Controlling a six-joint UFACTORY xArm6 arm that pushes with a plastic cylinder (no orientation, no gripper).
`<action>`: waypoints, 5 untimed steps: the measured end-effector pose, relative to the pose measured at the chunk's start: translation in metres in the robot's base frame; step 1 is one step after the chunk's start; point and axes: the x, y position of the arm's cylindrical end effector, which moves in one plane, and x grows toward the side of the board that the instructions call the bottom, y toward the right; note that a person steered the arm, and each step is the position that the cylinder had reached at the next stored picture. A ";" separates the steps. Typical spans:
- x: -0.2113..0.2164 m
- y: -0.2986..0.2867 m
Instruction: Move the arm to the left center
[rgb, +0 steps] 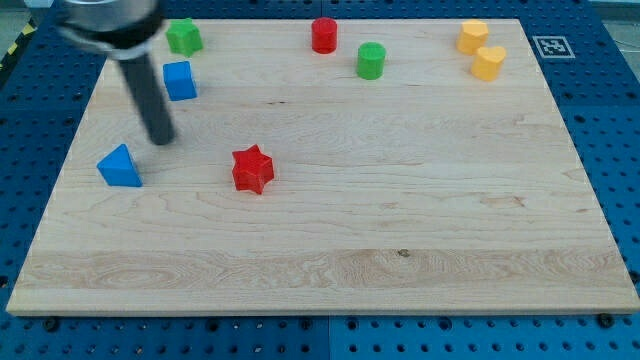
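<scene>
My dark rod comes down from the view's top left, and my tip (160, 139) sweeps low over the wooden board (330, 240) near its left side. It is just up and right of the blue triangular block (119, 166), below the blue cube (179, 80), and left of the red star (252, 168). It touches none of them.
A green star (184, 37) lies at the top left. A red cylinder (323, 35) and a green cylinder (371, 60) sit at the top middle. Two yellow blocks (473, 36) (489, 62) sit at the top right. Blue pegboard (600, 120) surrounds the board.
</scene>
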 end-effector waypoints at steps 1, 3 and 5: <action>-0.023 -0.059; -0.045 -0.079; -0.058 -0.079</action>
